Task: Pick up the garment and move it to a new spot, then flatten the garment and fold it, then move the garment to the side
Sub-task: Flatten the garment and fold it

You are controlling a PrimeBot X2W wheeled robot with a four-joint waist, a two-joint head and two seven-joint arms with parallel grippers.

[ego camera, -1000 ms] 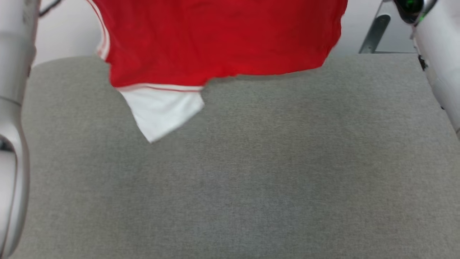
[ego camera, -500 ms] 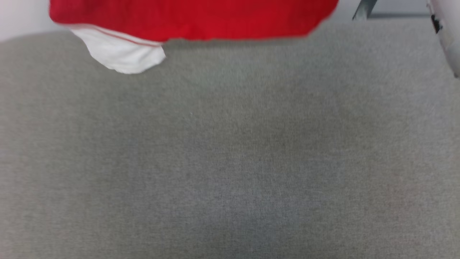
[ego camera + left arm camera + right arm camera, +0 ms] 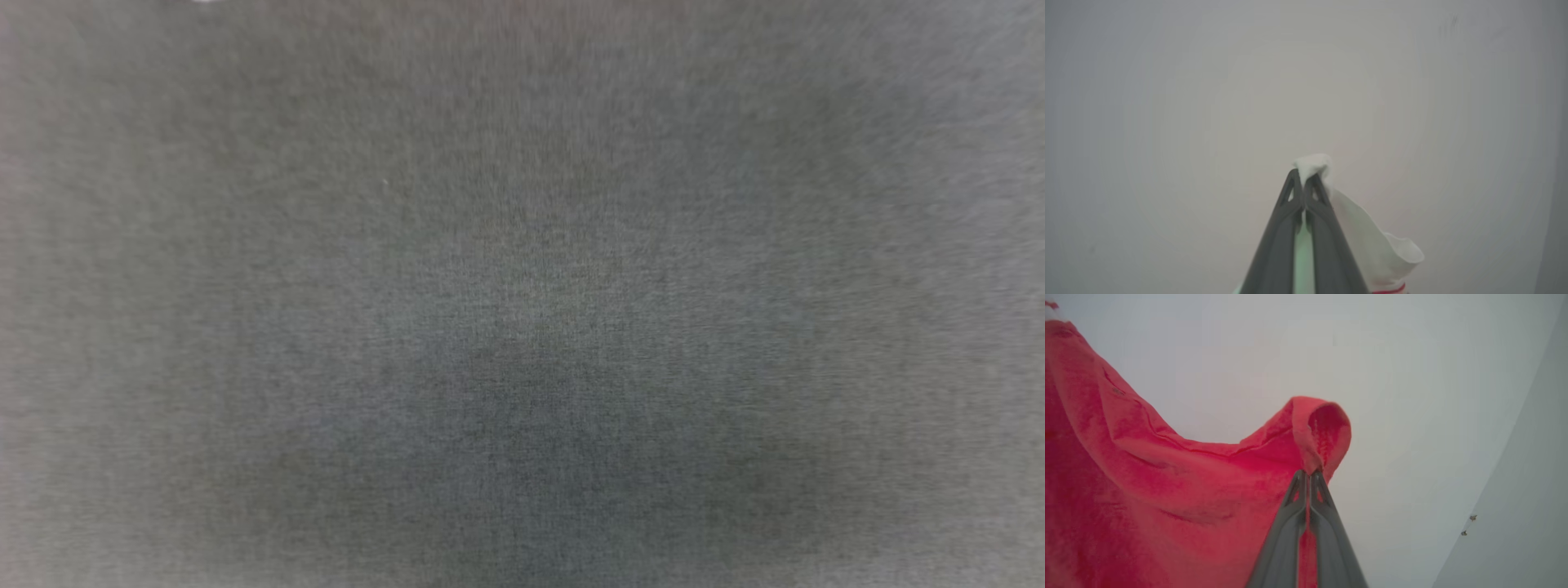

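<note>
Nearest in the left wrist view, the left pincer [image 3: 1303, 180] has its two dark fingers pressed together at the tips. They pinch a small tuft of the white sleeve [image 3: 1367, 241] of the garment [image 3: 1312, 162]. The sleeve sags down and to the right of the fingers, and a strip of red trim [image 3: 1390, 289] shows at the bottom edge. Behind it is a plain pale wall [image 3: 1208, 102].

In the right wrist view the right pincer [image 3: 1309, 473] is likewise clamped shut, gripping a fold of the jersey's red body. The cloth loops over just above the fingertips, then hangs in a broad wrinkled sheet across the left of that view. Beyond it the same pale wall meets a second surface along a slanting seam at the right, with two small dark specks [image 3: 1473, 517] near that seam. The garment is thus held up off the worktop, one pincer on a sleeve and the other on the body.

The head view is blurred and shows the grey woven worktop [image 3: 522, 294] from edge to edge. A second ago it showed the red body and a white sleeve hanging over the worktop's far edge, with pale forearms at both sides. Half a second ago the cloth sat higher in the picture. The whole picture has shifted, so the camera has moved.
</note>
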